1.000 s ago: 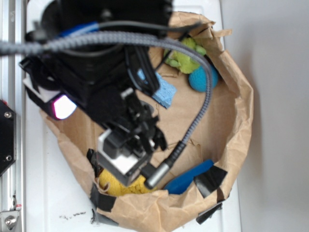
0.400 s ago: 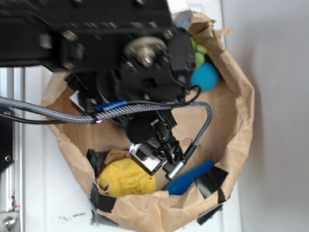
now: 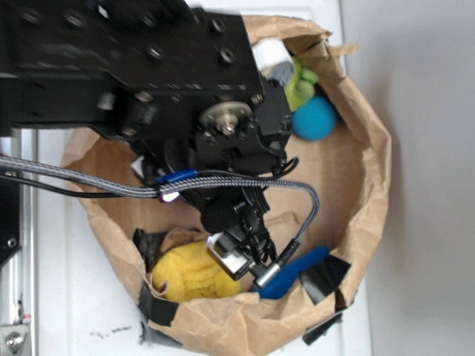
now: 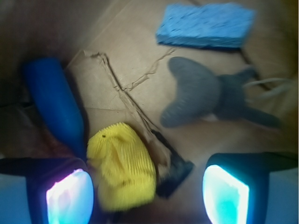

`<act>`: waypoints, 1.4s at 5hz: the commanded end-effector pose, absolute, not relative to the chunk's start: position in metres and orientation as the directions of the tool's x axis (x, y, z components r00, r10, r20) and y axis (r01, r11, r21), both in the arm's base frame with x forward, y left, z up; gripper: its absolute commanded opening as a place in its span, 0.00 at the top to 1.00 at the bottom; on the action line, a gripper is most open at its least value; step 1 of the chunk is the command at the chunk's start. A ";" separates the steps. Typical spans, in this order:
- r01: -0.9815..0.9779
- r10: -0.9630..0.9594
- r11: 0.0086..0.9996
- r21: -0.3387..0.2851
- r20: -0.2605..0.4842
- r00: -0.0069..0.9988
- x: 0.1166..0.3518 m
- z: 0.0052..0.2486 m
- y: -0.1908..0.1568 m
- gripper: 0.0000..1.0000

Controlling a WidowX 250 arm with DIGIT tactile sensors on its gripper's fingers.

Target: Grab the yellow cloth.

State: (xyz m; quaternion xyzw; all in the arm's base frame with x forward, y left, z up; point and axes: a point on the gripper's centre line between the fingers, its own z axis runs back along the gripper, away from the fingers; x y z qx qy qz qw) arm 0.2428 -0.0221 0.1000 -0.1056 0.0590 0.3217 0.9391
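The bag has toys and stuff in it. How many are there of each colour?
Blue: 3, the ball, the sponge, the bottle
Yellow: 1, the cloth
Green: 1, the plush toy
Grey: 1, the plush
Total: 6

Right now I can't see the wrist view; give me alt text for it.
The yellow cloth lies on brown paper between the open tool's fingers, nearer the left one. A blue bottle-like object lies left of it, with a grey plush and blue sponge beyond.
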 end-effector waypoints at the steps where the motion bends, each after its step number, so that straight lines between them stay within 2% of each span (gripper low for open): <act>1: -0.665 0.646 0.743 -0.076 -0.179 0.742 0.251 0.067 -0.015 0.00; 2: -0.657 0.640 0.750 -0.076 -0.171 0.750 0.238 0.060 -0.030 0.00; 3: -0.654 0.614 0.748 -0.115 -0.257 0.747 0.228 0.068 -0.045 0.00; 4: -0.648 0.597 0.740 -0.182 -0.267 0.757 0.223 0.087 -0.046 0.00; 5: -0.632 0.582 0.725 -0.273 -0.247 0.775 0.226 0.094 -0.046 0.00; 6: -0.606 0.561 0.742 -0.286 -0.230 0.795 0.233 0.075 -0.054 0.00; 7: -0.602 0.553 0.759 -0.248 -0.241 0.797 0.232 0.064 -0.060 0.00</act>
